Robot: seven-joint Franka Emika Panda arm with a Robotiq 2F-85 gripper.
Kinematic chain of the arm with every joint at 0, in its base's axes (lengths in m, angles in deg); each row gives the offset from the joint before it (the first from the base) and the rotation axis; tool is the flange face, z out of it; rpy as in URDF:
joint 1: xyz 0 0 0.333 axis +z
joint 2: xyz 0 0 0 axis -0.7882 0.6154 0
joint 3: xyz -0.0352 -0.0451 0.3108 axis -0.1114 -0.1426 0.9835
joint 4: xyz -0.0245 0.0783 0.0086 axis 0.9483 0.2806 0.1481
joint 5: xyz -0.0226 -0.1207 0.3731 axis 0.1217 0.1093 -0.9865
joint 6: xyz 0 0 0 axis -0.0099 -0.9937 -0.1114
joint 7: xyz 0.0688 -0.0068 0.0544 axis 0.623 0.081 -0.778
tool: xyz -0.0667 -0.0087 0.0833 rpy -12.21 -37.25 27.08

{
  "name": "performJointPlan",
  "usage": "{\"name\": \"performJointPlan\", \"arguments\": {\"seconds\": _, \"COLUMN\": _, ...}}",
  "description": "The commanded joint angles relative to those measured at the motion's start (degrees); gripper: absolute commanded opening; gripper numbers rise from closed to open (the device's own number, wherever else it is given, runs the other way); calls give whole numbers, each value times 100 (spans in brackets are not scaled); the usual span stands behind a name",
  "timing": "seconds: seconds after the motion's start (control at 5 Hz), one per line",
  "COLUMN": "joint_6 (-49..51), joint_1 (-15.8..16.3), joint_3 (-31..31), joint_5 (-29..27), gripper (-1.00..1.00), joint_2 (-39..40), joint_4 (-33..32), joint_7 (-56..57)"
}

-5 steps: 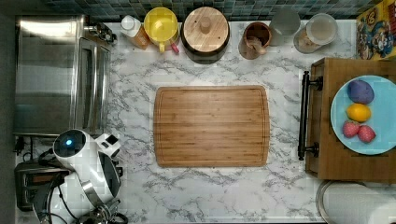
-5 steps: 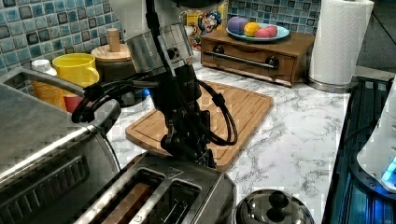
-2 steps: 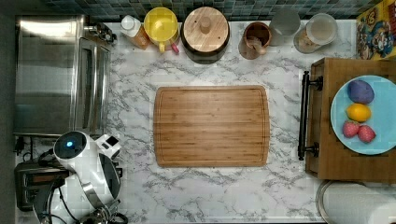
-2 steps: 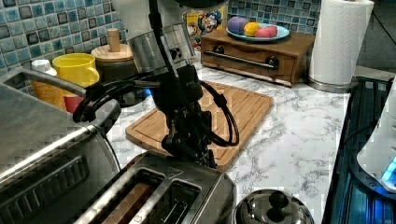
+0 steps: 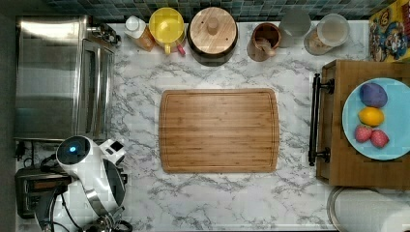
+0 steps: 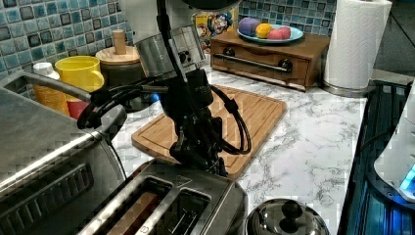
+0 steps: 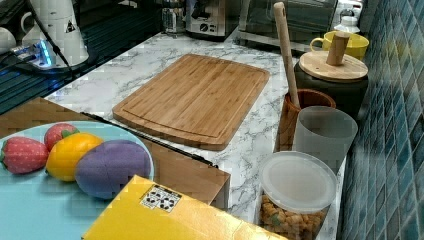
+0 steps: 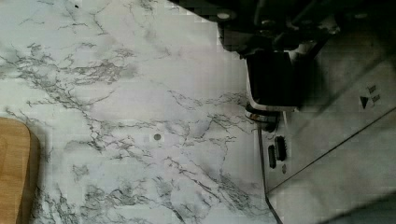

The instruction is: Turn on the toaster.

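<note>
- Clearly, the step in hand is pressing the lever down: in the left view the gripper [image 6: 215, 164] sits right at the control end of the toaster [image 6: 166, 205], at its top edge; whether its fingers are spread or closed I cannot tell.
- Done well, I judge, the push goes straight down along the lever's track, firm enough to latch without tipping the light box.
- Close up, the wrist view shows a black lever [image 8: 271, 84] with a pale rim against the toaster's brushed-steel face, above veined marble counter [image 8: 140, 116].
- The toaster stands at the counter's corner, just beside the toaster oven [image 6: 44, 161], boxy, with two long slots on top.
- Beyond lies a smooth bamboo cutting board [image 6: 244, 117], grooved around its edge.
- Off to one side stands a yellow mug [image 6: 80, 71] against glossy blue tile.
</note>
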Motion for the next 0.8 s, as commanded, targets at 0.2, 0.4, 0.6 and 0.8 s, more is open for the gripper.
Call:
{"name": "performJointPlan", "arguments": {"seconds": 0.2, "joint_6": -1056, "joint_1": -184, "joint_3": -216, "joint_5": -136, "gripper": -100, "joint_2": 220, "joint_4": 177, "joint_7": 9}}
{"name": "performJointPlan", "arguments": {"seconds": 0.4, "joint_6": -1057, "joint_1": -185, "joint_3": -216, "joint_5": -136, "gripper": -100, "joint_2": 220, "joint_4": 177, "joint_7": 8}}
{"name": "performJointPlan", "arguments": {"seconds": 0.6, "joint_6": -1059, "joint_1": -236, "joint_3": -163, "joint_5": -120, "gripper": -100, "joint_2": 224, "joint_4": 177, "joint_7": -3}}
{"name": "performJointPlan", "arguments": {"seconds": 0.8, "joint_6": -1061, "joint_1": -266, "joint_3": -133, "joint_5": -110, "gripper": -100, "joint_2": 227, "joint_4": 176, "joint_7": -10}}
